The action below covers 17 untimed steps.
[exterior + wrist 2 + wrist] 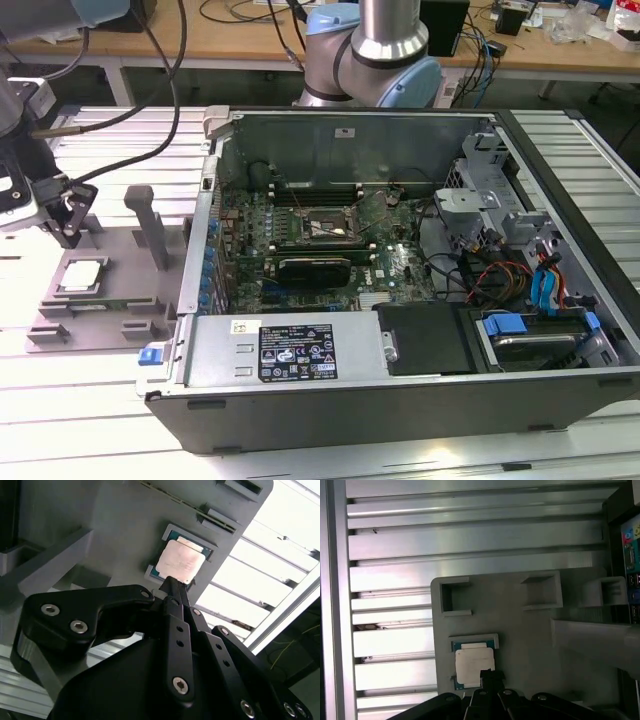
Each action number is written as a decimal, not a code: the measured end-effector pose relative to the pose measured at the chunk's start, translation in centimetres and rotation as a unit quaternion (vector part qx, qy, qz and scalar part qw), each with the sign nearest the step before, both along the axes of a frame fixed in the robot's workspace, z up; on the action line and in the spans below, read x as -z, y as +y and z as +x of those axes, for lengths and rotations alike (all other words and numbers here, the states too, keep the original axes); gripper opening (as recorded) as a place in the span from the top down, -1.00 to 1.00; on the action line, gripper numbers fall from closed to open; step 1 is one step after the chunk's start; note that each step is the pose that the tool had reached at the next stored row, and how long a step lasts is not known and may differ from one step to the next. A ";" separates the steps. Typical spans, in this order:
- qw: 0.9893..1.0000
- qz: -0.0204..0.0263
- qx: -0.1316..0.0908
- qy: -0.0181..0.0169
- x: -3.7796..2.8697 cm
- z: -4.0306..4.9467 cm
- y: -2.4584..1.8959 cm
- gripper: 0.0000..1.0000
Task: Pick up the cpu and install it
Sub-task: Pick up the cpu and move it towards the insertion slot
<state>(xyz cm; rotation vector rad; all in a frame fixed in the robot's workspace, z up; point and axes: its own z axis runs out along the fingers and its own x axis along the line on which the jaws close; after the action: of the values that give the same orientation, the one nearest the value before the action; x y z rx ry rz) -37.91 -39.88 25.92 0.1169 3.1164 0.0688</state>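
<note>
A robotics lab: slotted aluminium bench (90,400), cable-strewn desks (250,40), opened computer case (400,400).

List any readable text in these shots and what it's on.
Black label on the near side of the computer case: print too small to read.
White sticker beside it: too small to read.
cpu top plate: no legible marking in both wrist views.

The small square cpu (80,276) has a pale silvery metal top with a thin teal-green border, set against the matte mid-grey of its plastic holder tray (130,295). The gripper (171,583) is glossy black, dotted with silver screw heads (50,610). The slatted metal table (80,410) is bright silver with parallel grooves; the open dark grey computer case (400,405) shows a green circuit board (395,268) and blue plastic clips (553,285).
</note>
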 end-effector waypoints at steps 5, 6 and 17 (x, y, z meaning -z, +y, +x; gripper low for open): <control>1.000 0.000 0.000 0.000 0.39 -0.34 0.00 0.79; 1.000 0.000 0.000 0.000 0.44 -0.39 0.00 0.79; 1.000 0.000 0.000 0.000 1.59 -1.09 0.00 0.79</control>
<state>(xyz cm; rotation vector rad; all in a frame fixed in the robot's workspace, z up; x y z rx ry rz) -39.00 -39.88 24.33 0.1168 3.1161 0.0691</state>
